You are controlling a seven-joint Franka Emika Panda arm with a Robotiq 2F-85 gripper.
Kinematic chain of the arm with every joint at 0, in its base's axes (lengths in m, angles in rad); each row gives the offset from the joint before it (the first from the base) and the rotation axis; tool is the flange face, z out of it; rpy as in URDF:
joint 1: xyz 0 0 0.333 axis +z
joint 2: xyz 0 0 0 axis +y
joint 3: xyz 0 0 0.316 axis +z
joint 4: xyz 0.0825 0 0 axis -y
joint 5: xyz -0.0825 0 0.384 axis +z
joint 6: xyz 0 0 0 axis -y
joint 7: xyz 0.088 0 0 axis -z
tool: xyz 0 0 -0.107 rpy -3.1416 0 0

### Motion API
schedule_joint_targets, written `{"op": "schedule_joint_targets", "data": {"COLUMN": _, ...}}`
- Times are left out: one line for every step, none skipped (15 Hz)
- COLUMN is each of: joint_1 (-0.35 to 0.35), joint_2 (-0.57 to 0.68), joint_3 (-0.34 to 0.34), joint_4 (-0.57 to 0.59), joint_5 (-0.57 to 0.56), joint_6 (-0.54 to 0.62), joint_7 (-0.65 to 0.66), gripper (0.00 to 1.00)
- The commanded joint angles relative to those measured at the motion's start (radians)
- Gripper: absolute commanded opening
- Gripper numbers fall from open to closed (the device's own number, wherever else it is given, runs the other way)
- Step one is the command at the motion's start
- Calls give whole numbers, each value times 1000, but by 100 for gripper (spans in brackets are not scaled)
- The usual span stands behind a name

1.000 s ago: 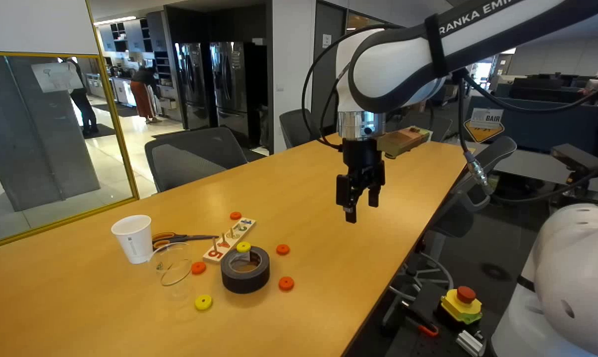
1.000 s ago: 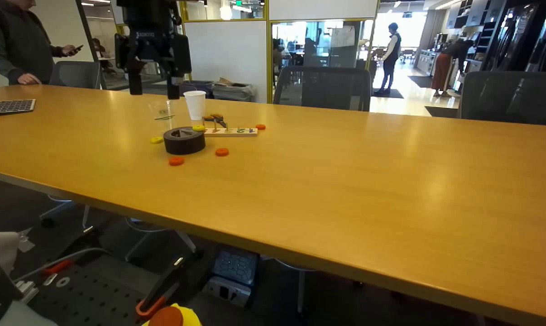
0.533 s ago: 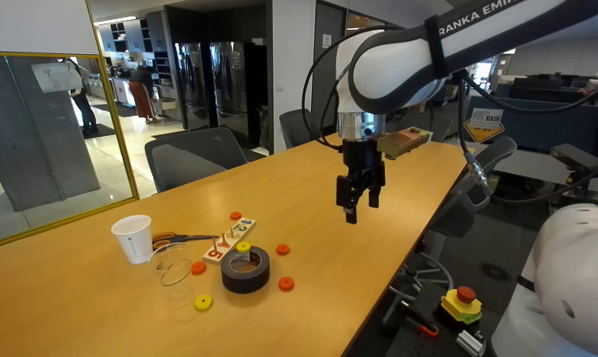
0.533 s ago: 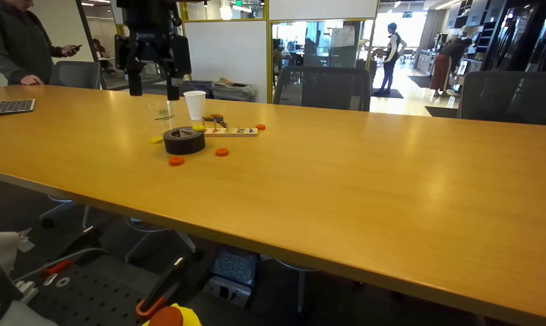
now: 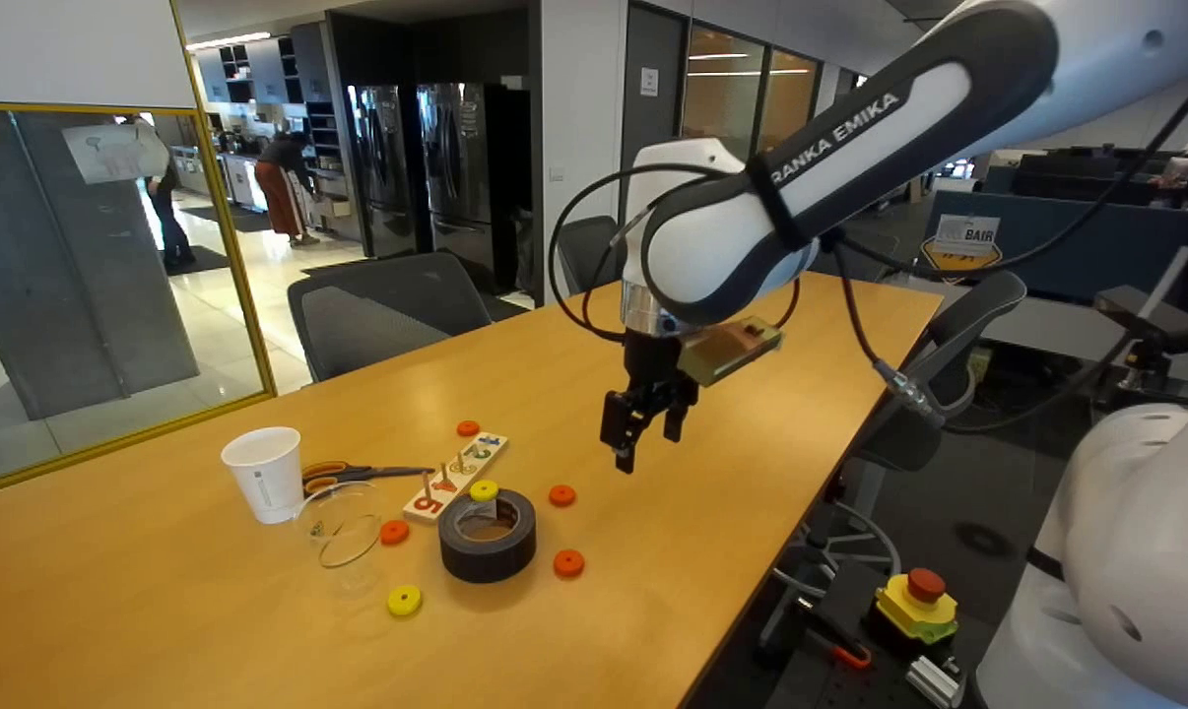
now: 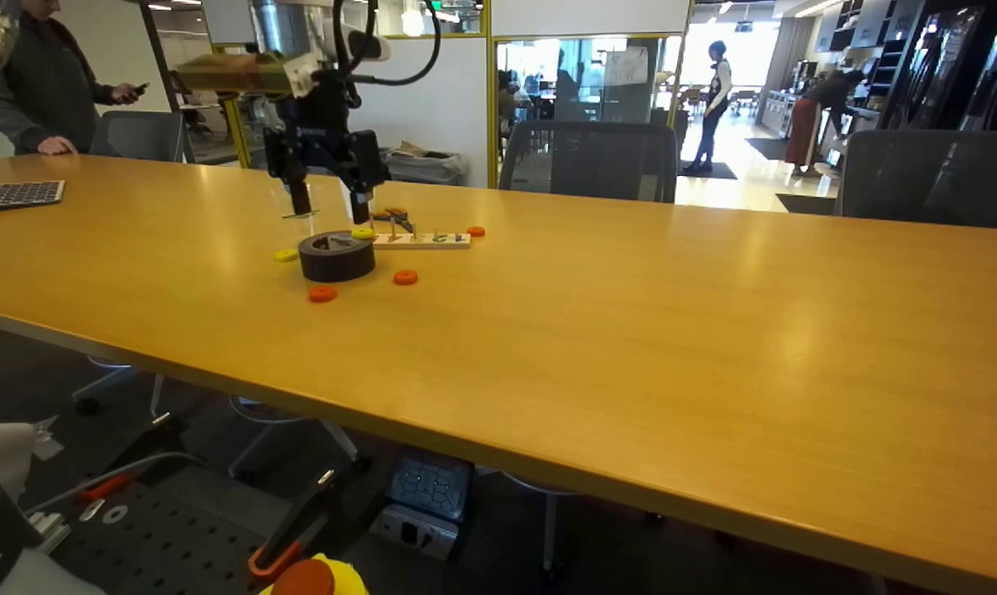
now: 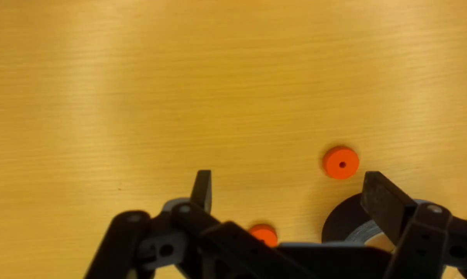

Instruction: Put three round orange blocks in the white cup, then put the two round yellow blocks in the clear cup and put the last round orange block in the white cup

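- My pincer [image 5: 649, 449] is spread wide above the table [image 5: 663, 571], well apart from the white cup [image 5: 267, 481] and the clear cup [image 5: 336, 532].
- Between it and the edge [image 6: 465, 445] on my base's [image 5: 1136, 492] side, a broad strip of wood gives me room.
- An orange block [image 5: 561, 495] and a second orange block [image 5: 568, 563] lie near the tape roll [image 5: 488, 563], a third orange block [image 5: 394, 533] beside the clear cup, a fourth orange block [image 5: 468, 428] near the number board [image 5: 446, 489].
- One yellow block [image 5: 404, 600] is directly on the table, the other yellow block [image 5: 484, 490] upon the tape roll.
- The wood looks smooth and shines in places.
- Behind the far side I see a mesh chair [image 5: 387, 310], then dark fridges [image 5: 451, 148].
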Motion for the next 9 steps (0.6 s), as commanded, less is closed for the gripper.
{"op": "schedule_joint_targets", "data": {"joint_1": 2, "joint_2": 184, "joint_3": 24, "joint_4": 59, "joint_5": -30, "joint_6": 161, "joint_7": 28, "gripper": 100}}
{"op": "schedule_joint_targets", "data": {"joint_1": 6, "joint_2": 222, "joint_3": 21, "joint_4": 68, "joint_5": -44, "joint_6": 203, "joint_7": -9, "gripper": 100}}
{"op": "schedule_joint_targets", "data": {"joint_1": 13, "joint_2": 257, "joint_3": 10, "joint_4": 83, "joint_5": -35, "joint_6": 223, "joint_7": -67, "gripper": 100}}
{"op": "schedule_joint_targets", "data": {"joint_1": 21, "joint_2": 290, "joint_3": 2, "joint_4": 95, "joint_5": -17, "joint_6": 246, "joint_7": -134, "gripper": 100}}
{"op": "schedule_joint_targets", "data": {"joint_1": 25, "joint_2": 319, "joint_3": 0, "joint_4": 109, "joint_5": -2, "joint_6": 264, "joint_7": -198, "gripper": 100}}
{"op": "schedule_joint_targets", "data": {"joint_1": 27, "joint_2": 348, "joint_3": -1, "joint_4": 125, "joint_5": 15, "joint_6": 276, "joint_7": -272, "gripper": 100}}
{"op": "schedule_joint_targets", "data": {"joint_1": 25, "joint_2": 374, "joint_3": 2, "joint_4": 142, "joint_5": 26, "joint_6": 285, "joint_7": -334, "gripper": 100}}
{"op": "schedule_joint_targets", "data": {"joint_1": 20, "joint_2": 398, "joint_3": 6, "joint_4": 162, "joint_5": 35, "joint_6": 286, "joint_7": -390, "gripper": 100}}
{"op": "schedule_joint_targets", "data": {"joint_1": 15, "joint_2": 421, "joint_3": 10, "joint_4": 184, "joint_5": 45, "joint_6": 280, "joint_7": -443, "gripper": 100}}
